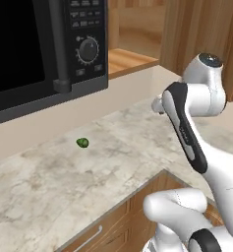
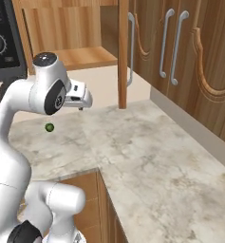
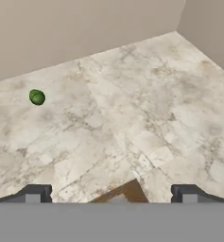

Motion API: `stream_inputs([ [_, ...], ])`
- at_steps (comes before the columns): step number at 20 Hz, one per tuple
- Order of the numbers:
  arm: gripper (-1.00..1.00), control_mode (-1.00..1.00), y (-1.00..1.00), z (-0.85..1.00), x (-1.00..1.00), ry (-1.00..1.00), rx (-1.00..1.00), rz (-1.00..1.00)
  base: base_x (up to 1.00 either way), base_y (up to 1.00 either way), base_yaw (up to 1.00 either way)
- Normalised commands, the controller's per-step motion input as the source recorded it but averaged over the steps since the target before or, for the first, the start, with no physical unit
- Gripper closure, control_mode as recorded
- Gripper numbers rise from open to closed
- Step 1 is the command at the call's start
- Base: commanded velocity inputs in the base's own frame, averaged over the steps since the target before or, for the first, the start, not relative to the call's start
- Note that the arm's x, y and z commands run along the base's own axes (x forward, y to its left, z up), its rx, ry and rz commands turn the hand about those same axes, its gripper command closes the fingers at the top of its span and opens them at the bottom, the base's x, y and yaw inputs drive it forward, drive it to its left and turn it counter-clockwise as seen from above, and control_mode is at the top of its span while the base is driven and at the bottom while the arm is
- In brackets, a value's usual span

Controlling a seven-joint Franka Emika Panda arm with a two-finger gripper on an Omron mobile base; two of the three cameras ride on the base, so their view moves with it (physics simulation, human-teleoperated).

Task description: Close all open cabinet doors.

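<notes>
A small round object (image 1: pixel 82 142) is lying on the worktop (image 2: pixel 147 156) near its back edge, below the microwave (image 1: pixel 44 49). An open cabinet door (image 2: pixel 124 52) is standing edge-on over the back corner, with closed cabinet doors (image 2: pixel 180 47) running along the right side beyond it.

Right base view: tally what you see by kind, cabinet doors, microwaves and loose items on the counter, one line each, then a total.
Cabinet doors: 3, one open, two shut
Microwave: 1
Small green item on the counter: 1
Total: 5
</notes>
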Motion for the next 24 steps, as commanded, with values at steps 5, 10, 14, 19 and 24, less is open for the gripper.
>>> stream_inputs([
  [5,-1.0,-1.0,-0.16,0.28,-1.0,-0.62,0.0,0.11,0.0,0.0,0.0],
  [10,-1.0,-1.0,-0.36,0.44,-0.92,-0.55,0.0,0.08,0.0,0.0,0.0],
  [14,-1.0,-1.0,-0.51,0.42,-0.59,-0.36,0.0,0.04,0.0,0.0,0.0],
  [19,-1.0,-1.0,-0.47,0.33,-0.47,-0.36,0.0,0.05,0.0,0.0,0.0],
  [24,-1.0,-1.0,-0.48,0.17,0.0,-0.2,0.03,0.03,0.0,0.0,0.0],
])
